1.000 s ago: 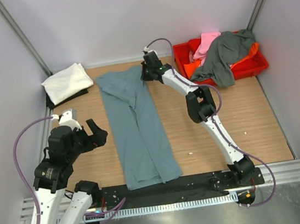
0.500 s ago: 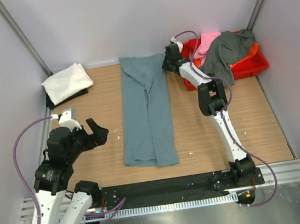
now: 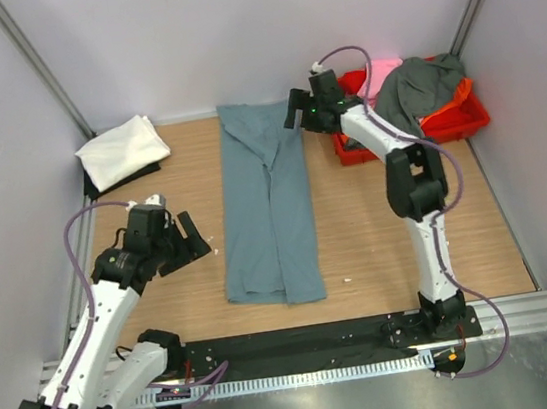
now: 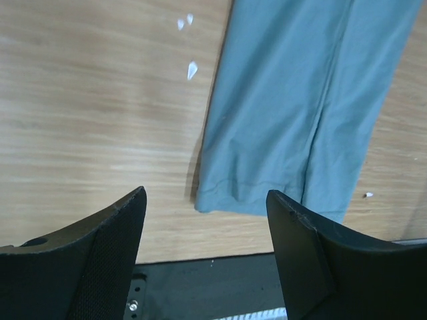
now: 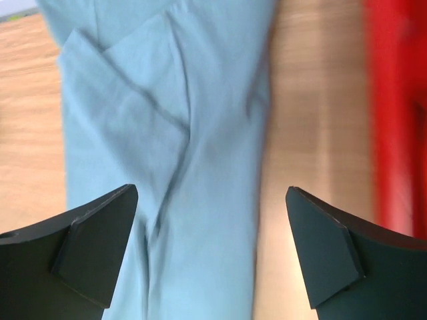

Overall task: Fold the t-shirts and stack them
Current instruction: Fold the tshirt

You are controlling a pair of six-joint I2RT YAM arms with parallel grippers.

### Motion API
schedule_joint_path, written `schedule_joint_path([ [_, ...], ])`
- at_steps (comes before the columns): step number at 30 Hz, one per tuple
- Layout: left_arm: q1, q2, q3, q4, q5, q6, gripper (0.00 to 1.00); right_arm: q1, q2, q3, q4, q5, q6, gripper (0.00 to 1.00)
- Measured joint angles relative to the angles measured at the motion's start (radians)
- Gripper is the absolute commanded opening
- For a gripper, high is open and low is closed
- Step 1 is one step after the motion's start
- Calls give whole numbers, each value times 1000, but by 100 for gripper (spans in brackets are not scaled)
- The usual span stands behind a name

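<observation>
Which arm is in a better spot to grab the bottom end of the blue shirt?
Left, probably. The left gripper, open, hovers beside the near end of the blue shirt; the right gripper is up at the far end by the red crate.

Dusty blue-grey t-shirt (image 3: 269,205), white t-shirt (image 3: 122,151), red crate (image 3: 464,119).

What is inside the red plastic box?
In the red plastic crate, a dark grey cloth t-shirt lies over pink cloth and orange cloth. Anything beneath them is covered.
</observation>
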Motion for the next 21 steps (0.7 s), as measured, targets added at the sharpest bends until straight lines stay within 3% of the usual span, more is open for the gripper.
schedule_joint_path([
  [7, -112, 32, -99, -23, -25, -165, 73, 12, -650, -568, 13, 1, 36, 100],
  [10, -164, 56, -158, -12, -30, -222, 72, 101, -874, -842, 21, 7, 71, 100],
  [16, -257, 108, -258, 67, -42, -303, 71, 285, -978, -1317, 42, -49, 209, 96],
  [21, -292, 140, -288, 137, -69, -335, 70, 344, -1085, -1434, 118, -58, 308, 92],
])
